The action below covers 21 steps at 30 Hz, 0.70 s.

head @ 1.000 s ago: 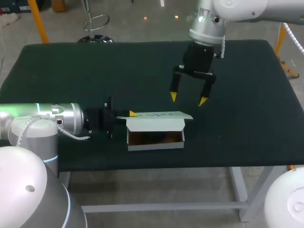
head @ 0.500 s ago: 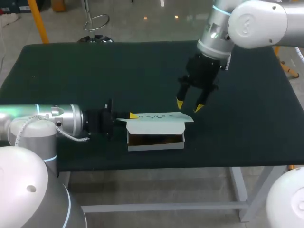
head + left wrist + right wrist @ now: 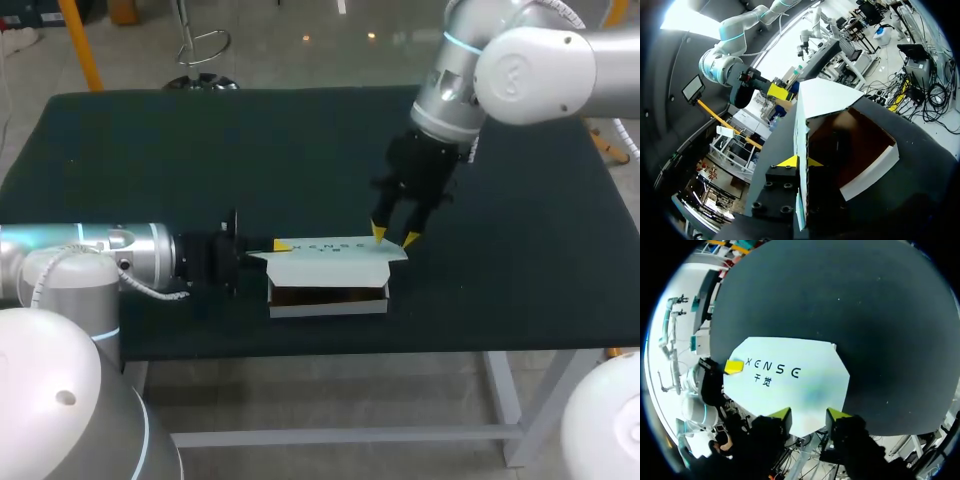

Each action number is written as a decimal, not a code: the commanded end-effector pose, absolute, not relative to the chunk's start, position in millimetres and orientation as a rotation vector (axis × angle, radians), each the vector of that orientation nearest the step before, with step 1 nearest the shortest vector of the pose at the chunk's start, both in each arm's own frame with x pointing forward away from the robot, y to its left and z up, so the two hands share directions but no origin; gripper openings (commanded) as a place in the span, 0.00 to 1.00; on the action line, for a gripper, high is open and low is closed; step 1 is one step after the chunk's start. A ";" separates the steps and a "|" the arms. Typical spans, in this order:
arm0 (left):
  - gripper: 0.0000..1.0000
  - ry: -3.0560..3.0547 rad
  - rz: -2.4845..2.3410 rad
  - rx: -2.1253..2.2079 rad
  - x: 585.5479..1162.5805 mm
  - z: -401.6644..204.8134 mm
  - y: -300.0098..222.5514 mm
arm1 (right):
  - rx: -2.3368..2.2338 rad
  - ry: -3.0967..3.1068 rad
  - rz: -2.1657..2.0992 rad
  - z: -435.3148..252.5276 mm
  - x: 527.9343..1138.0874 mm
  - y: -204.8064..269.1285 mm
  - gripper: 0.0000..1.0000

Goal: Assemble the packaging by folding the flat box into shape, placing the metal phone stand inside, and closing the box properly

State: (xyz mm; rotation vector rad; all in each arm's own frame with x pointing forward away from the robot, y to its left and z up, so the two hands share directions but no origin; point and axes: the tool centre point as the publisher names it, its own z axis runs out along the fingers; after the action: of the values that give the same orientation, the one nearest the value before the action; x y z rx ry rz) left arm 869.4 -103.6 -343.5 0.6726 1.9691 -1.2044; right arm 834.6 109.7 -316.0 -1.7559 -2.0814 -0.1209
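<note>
A white box (image 3: 328,305) with a brown inside lies near the table's front edge, its lid (image 3: 325,257) swung back and held about level. My left gripper (image 3: 278,243) is shut on the lid's left end, with one yellow tip on either side of the card (image 3: 801,161). A dark shape (image 3: 840,142) lies inside the box; I cannot tell what it is. My right gripper (image 3: 394,236) hangs just over the lid's right rear corner with its fingers apart (image 3: 810,415) above the printed lid (image 3: 790,385).
The dark table cloth (image 3: 150,170) stretches behind the box and to both sides of it. The table's front edge (image 3: 400,352) runs close before the box. My left arm lies low along the front left.
My right gripper has come almost straight down to the lid's right rear corner, and its fingers have narrowed. The left gripper and the box have stayed put.
</note>
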 end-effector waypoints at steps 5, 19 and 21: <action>0.00 1.945 -1.201 0.668 867.5 -351.4 -105.8 | -1.739 -2.079 -0.101 -325.3 831.1 113.2 0.48; 0.00 1.937 -1.191 0.667 865.5 -348.7 -103.9 | -1.728 -2.068 -0.091 -330.2 825.3 113.4 0.47; 0.00 1.938 -1.189 0.667 865.2 -347.6 -103.6 | -1.727 -2.068 -0.089 -330.4 824.9 113.6 0.46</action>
State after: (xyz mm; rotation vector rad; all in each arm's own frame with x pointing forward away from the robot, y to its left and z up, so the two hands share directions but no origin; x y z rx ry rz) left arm 867.7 -103.4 -345.4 0.6690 1.9371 -1.1905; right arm 824.4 113.7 -330.3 -1.7313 -2.0682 -0.0908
